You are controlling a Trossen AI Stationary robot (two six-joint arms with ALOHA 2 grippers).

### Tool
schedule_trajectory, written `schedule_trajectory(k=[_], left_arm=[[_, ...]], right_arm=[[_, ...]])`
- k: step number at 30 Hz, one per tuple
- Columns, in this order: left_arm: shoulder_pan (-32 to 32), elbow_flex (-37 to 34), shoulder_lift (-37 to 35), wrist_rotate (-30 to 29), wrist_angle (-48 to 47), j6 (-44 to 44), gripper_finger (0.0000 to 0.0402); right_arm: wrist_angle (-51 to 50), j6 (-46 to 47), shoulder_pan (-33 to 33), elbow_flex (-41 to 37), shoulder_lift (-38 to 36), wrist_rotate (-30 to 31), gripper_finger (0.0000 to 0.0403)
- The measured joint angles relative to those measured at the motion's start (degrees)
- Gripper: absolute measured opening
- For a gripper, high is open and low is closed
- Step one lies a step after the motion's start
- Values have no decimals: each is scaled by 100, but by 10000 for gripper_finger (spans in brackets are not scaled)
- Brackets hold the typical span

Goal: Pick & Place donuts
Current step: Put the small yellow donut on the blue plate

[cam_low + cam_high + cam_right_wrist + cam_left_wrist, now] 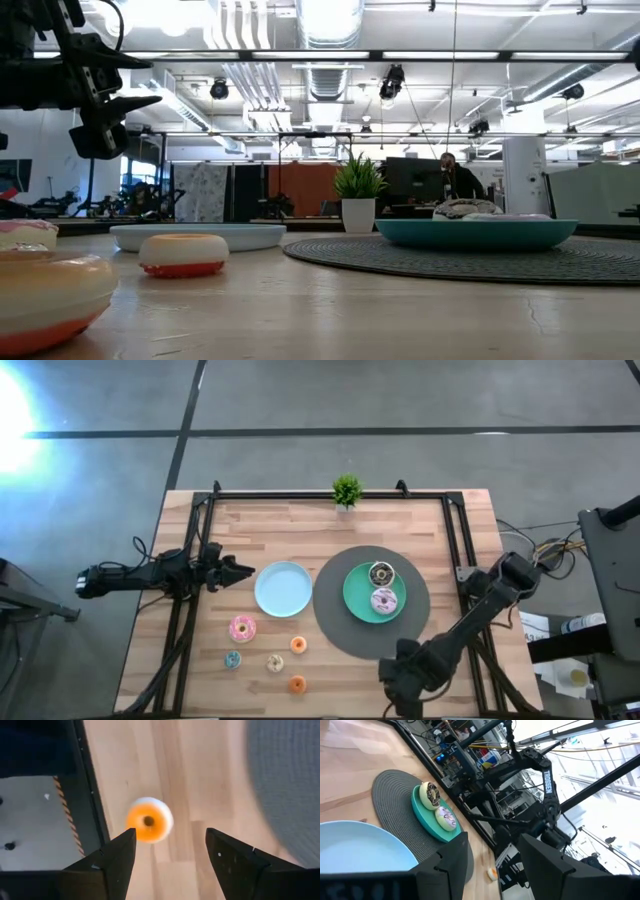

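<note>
High view: the left gripper [243, 571] is held spread and empty just beside the blue plate [282, 589]; two donuts [382, 587] are seen on the green plate [361, 600]. Right wrist view: the right gripper [170, 852] is held spread, an orange donut [149, 820] ahead between its fingers.

A wooden table [330, 530] seen from above. A small potted green plant [346, 490] stands at the middle of its far edge. A round grey woven mat [335, 622] lies right of centre, with a round green plate [357, 600] on it; two frosted donuts [381, 573] [383, 601] sit in that plate (one behind the other). A round light-blue plate [281, 589] lies just left of the mat. Five small toy donuts [242, 627] are scattered in front of the blue plate, nearer the front edge, all apart from one another.

The left gripper [240, 572] is left of the blue plate; the right gripper [392, 685] is at the front edge, before the mat.
</note>
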Motion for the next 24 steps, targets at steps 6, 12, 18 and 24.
schedule_trajectory(k=[6, 12, 18, 24], left_arm=[[0, 1, 1, -1, 0, -2, 153], [-1, 0, 1, -4, 3, -9, 153], [-1, 1, 2, -2, 0, -76, 153], [0, -1, 2, -6, -3, -85, 153]], right_arm=[[157, 93, 35, -2, 475, -342, 227], [290, 54, 76, 32, 704, -372, 215], [409, 53, 107, 33, 874, -398, 181], [547, 124, 32, 33, 987, -632, 125]])
